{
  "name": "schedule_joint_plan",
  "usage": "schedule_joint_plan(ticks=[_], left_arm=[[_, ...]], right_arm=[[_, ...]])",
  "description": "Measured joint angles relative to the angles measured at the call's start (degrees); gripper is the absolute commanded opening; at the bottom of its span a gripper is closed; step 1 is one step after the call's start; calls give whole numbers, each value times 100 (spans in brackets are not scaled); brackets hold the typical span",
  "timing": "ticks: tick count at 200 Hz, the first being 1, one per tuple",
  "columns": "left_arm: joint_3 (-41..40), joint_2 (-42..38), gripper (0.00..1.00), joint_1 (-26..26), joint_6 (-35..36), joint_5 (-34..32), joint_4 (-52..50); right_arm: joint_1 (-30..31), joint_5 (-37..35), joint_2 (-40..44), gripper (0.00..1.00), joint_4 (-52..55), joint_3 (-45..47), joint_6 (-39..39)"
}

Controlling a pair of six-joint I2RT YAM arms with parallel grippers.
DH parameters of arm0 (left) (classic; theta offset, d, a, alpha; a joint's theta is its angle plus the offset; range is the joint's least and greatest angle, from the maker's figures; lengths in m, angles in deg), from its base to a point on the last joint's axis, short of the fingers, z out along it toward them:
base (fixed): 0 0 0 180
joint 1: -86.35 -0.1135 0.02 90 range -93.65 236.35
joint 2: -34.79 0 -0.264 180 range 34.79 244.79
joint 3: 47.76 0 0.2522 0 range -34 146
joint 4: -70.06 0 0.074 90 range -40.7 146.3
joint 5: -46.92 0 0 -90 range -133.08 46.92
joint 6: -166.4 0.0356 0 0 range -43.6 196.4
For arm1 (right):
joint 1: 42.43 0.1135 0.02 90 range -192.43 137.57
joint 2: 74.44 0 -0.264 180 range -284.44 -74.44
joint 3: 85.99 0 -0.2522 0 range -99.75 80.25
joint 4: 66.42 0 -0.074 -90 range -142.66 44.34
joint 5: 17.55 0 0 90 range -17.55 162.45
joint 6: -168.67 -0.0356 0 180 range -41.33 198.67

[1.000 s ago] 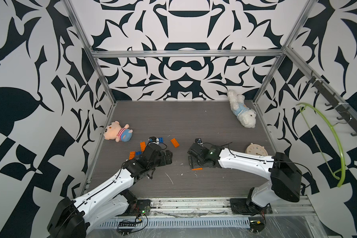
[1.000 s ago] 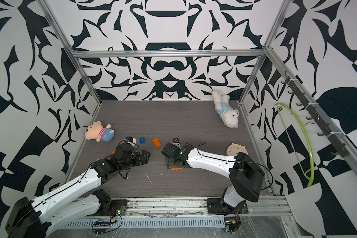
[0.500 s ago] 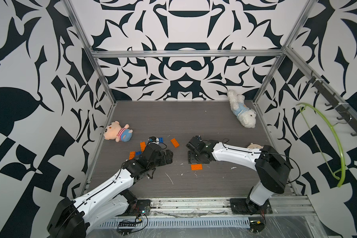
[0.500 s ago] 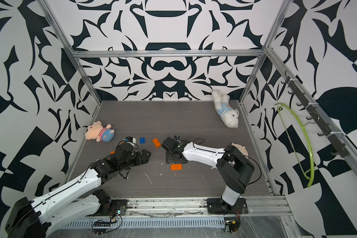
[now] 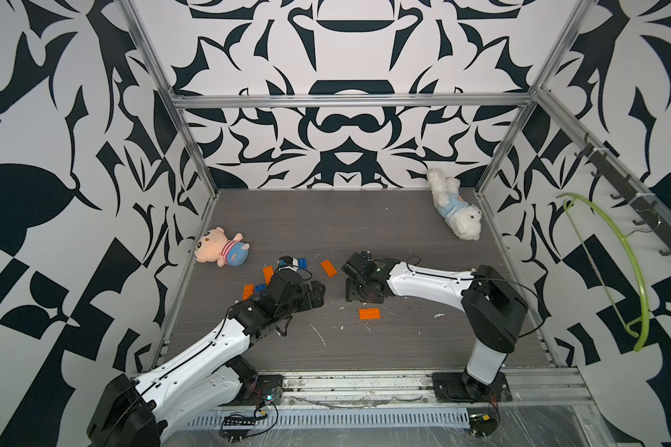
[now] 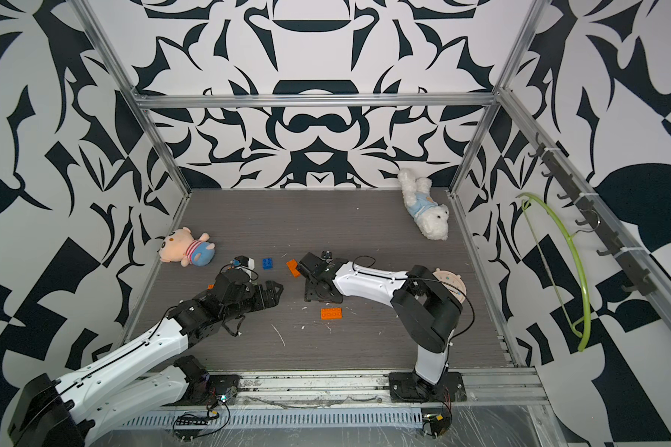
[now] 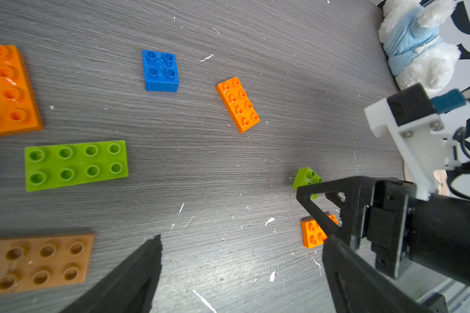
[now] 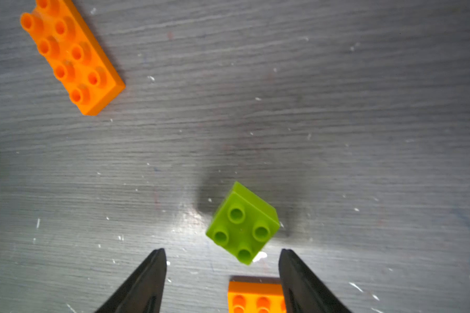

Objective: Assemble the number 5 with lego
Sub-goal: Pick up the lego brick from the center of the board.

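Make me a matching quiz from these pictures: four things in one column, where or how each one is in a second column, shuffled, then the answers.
Column one
1. lime square brick
2. white plush dog
3. pink plush toy
4. left gripper

Column two
A. wide open, holding nothing
B. left edge of the table
C. just ahead of the right gripper
D. far right corner of the table

Pairs: 1-C, 2-D, 3-B, 4-A

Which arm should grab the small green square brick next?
Probably the right. The right gripper hovers just short of the green square brick, jaws apart and empty. The left gripper, also open, is farther from it.
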Motion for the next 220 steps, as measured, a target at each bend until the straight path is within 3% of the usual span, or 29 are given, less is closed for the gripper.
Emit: schedule_joint_plan(ticks=[63, 114, 165, 220], left_arm=[[0, 20, 99, 0, -13, -2, -2], [0, 39, 99, 0, -13, -4, 2], [2, 363, 99, 0, -13, 11, 109], [109, 706, 99, 0, -13, 164, 260]], right_arm=[[0, 17, -374, 67, 0, -407, 31], [2, -317, -424, 72, 205, -564, 398], [9, -560, -426, 73, 238, -535, 31], [9, -564, -675, 63, 173, -597, -387]])
